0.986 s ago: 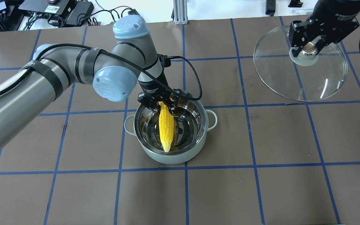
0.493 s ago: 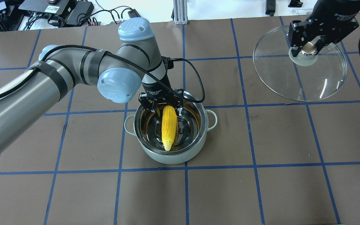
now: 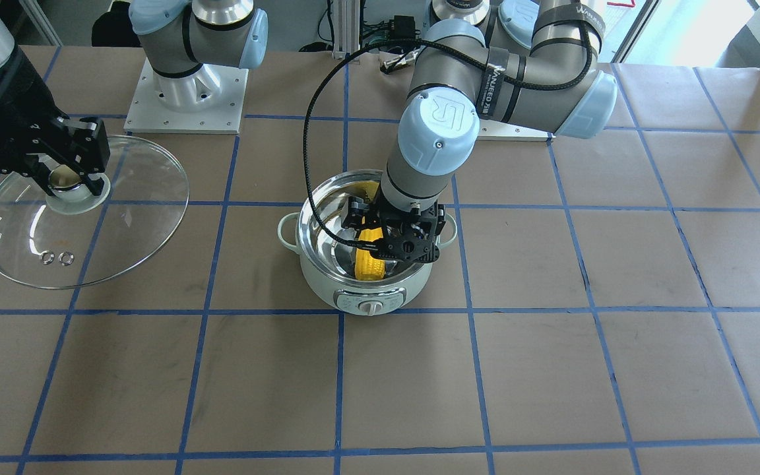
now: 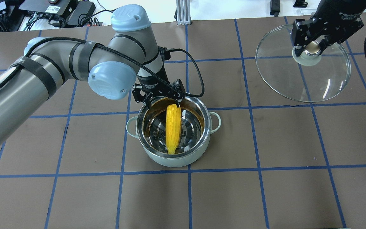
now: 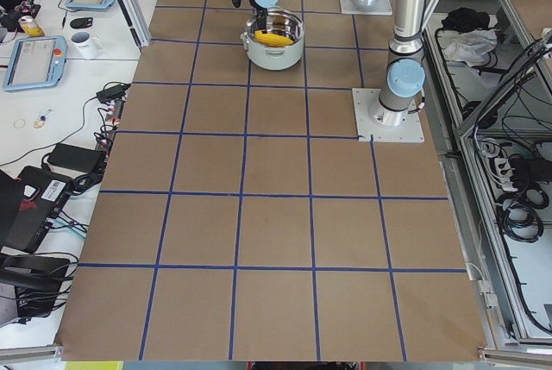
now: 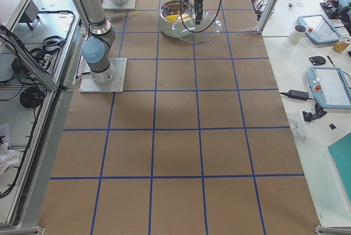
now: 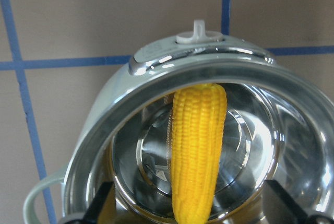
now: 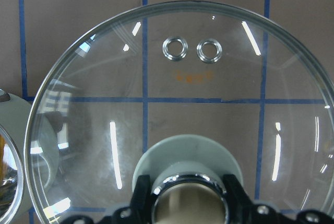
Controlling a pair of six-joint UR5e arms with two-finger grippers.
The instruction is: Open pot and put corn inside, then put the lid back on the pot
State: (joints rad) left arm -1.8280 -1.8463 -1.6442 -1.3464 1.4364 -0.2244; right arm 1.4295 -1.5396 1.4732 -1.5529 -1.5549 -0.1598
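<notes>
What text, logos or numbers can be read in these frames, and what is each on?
"UR": logo on the blue joint cap of the left arm.
"WANJEED": as far as it reads, on the black strap round that arm.
White print on the left hand and the right hand: too blurred to read.
Marks round the dial on the pot: too small to read.

The table (image 4: pixel 265 197) is covered in brown sheeting, with blue tape lines (image 4: pixel 256 173) marking a grid of squares. The pot (image 4: pixel 170 161) stands on it just below the centre of the overhead frame, over 1 vertical line. A white base plate (image 3: pixel 185 99) sits upper left in the front-facing view.
</notes>
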